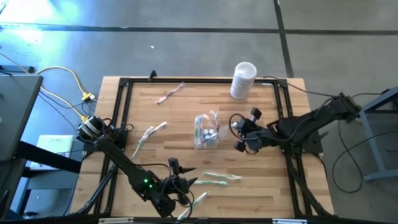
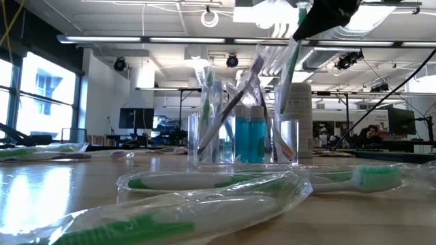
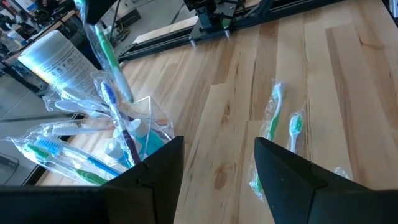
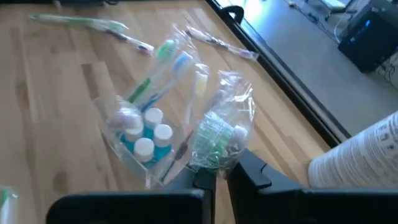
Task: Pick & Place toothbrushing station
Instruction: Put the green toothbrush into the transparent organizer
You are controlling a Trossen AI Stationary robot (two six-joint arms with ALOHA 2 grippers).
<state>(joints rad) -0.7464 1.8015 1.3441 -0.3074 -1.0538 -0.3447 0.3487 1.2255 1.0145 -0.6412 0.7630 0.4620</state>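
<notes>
1. Nearest the front edge of the table, the left gripper [image 1: 178, 182] is seen with its fingers part open and nothing between them.
2. Just beside it, wrapped green toothbrushes [image 1: 214, 179] lie flat, their long axes running roughly along the front edge and out toward the right of that gripper; two more are seen past its fingers in the left wrist view [image 3: 273, 127].
3. Near the middle of the table the clear cup [image 1: 207, 132] stands, already packed with wrapped brushes and teal tubes with white caps [image 4: 146, 140].
4. The right gripper [image 4: 214, 177] is held well above the cup, to its right, pinched shut on a wrapped green toothbrush [image 4: 217, 140] whose head leans in over the cup.
5. The left arm is judged the nearer one for the loose brushes at the front; the cup lies farther in from it, toward the table's centre.
6. Farther back, another wrapped brush [image 1: 170, 93] lies near the far edge, and a white canister [image 1: 243, 79] stands at the far right.
</notes>
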